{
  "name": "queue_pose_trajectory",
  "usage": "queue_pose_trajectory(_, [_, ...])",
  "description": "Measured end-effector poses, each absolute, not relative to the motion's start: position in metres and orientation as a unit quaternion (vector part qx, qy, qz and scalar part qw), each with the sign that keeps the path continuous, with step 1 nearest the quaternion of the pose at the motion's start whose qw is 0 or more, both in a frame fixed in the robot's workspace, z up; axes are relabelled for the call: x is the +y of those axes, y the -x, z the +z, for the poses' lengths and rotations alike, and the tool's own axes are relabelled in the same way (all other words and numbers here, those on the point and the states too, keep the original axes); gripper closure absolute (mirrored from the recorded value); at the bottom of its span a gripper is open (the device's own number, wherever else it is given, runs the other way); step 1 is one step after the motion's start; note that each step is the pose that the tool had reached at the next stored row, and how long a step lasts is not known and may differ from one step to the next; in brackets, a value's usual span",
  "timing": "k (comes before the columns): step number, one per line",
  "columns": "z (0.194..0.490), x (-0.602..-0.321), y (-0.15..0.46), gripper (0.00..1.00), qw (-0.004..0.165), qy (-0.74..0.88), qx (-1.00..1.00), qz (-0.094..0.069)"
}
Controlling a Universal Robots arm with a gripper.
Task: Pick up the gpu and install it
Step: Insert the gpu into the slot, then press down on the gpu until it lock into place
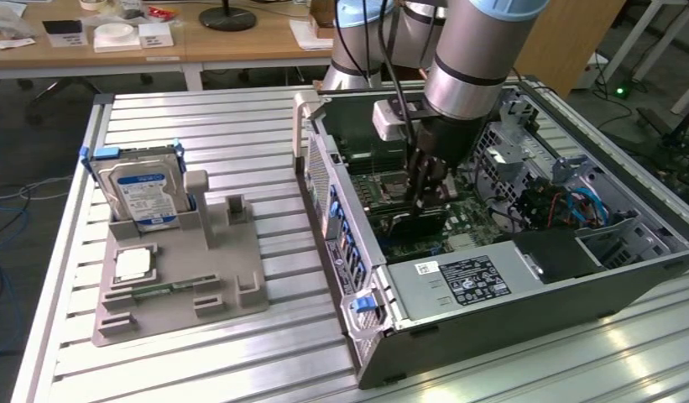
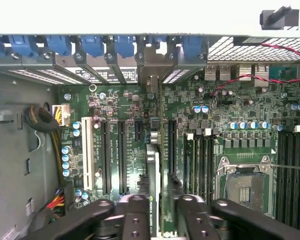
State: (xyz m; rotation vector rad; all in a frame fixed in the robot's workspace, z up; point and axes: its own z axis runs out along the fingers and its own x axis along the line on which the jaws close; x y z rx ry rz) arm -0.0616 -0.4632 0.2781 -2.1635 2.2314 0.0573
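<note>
The gpu (image 2: 153,175) stands on edge on the green motherboard (image 2: 125,115), in line with the long black slots, its bracket end toward the case's rear openings. In the exterior view the gpu (image 1: 417,225) is a dark card low inside the open PC case (image 1: 356,252). My gripper (image 1: 425,197) reaches down into the case right above the card. In the wrist view my gripper (image 2: 161,215) straddles the card's near top edge. Whether the card is pressed fully into its slot is hidden.
A grey parts holder (image 1: 176,269) at the exterior view's left carries a blue-labelled hard drive (image 1: 143,189) and a small silver chip (image 1: 133,264). Inside the case are the power supply (image 1: 467,281), the CPU socket (image 2: 245,187), cable bundles (image 2: 42,122) and blue slot clips (image 2: 92,45).
</note>
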Motion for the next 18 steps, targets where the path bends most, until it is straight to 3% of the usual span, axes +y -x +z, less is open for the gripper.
queue_pose_trajectory(2, [0.2782,-0.4632,0.0616,0.73,0.016,0.696,0.718,0.018])
queue_pose_trajectory(5, [0.2782,-0.4632,0.0616,0.90,0.016,0.696,0.718,0.018])
queue_pose_trajectory(18, [0.2782,-0.4632,0.0616,0.89,0.016,0.696,0.718,0.018])
